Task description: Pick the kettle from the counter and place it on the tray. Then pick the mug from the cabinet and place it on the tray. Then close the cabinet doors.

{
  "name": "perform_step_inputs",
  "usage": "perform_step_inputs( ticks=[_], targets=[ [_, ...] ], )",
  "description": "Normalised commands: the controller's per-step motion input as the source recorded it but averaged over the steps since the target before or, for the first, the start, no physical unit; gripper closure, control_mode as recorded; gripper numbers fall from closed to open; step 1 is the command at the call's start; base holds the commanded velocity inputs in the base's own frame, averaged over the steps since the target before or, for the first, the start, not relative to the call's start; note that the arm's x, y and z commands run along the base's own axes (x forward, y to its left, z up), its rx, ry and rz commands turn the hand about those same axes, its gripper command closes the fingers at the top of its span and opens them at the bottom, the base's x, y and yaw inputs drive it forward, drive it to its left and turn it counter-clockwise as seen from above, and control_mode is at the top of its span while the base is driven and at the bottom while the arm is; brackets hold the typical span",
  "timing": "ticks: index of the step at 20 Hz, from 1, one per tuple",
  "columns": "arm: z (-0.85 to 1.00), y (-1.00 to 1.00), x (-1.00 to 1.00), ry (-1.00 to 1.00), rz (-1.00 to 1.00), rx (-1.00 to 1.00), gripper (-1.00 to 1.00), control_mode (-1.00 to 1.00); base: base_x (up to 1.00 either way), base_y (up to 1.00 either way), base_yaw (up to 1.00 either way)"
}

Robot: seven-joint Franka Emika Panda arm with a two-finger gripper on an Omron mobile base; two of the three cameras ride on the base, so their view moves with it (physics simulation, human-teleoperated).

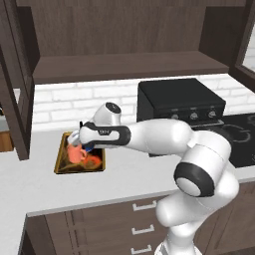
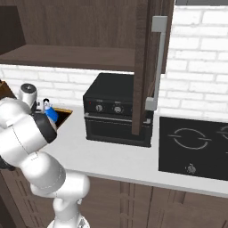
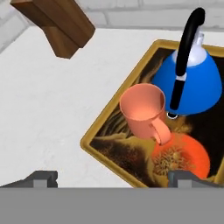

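Now gripper (image 3: 111, 179) spread wide, empty, above mug (image 3: 143, 110) + kettle (image 3: 192, 83) on tray (image 3: 94, 146); right base: cabinet door (image 2: 143, 67) ajar.

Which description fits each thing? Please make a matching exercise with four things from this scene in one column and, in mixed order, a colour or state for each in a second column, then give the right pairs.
Things:
1. kettle
2. mug
3. tray
4. hand

Descriptions:
a. gold-yellow rim, lying flat on the white counter
b. bright blue with a black arched handle
c. open, poised over the tray
d. orange-salmon, upright on the tray beside the kettle

Right pairs: 1-b, 2-d, 3-a, 4-c
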Motion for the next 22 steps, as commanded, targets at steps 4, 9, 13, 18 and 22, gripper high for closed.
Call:
perform_step_inputs(
  ticks=[4,9,13,18,22],
  targets=[
    [0.07,0.02,-0.12,0.01,-0.13,-0.01,-1.00,-1.00,0.00,0.00,0.00],
    [0.09,0.03,-0.09,0.02,-0.14,-0.02,-1.00,-1.00,0.00,0.00,0.00],
    [0.01,0.08,-0.04,0.00,-0.10,-0.03,1.00,-1.00,0.00,0.00,0.00],
    [0.00,0.02,0.00,0.00,0.00,0.00,1.00,-1.00,0.00,0.00,0.00],
    [0.04,0.17,-0.09,-0.03,0.00,-0.02,1.00,-1.00,0.00,0.00,0.00]
  ],
)
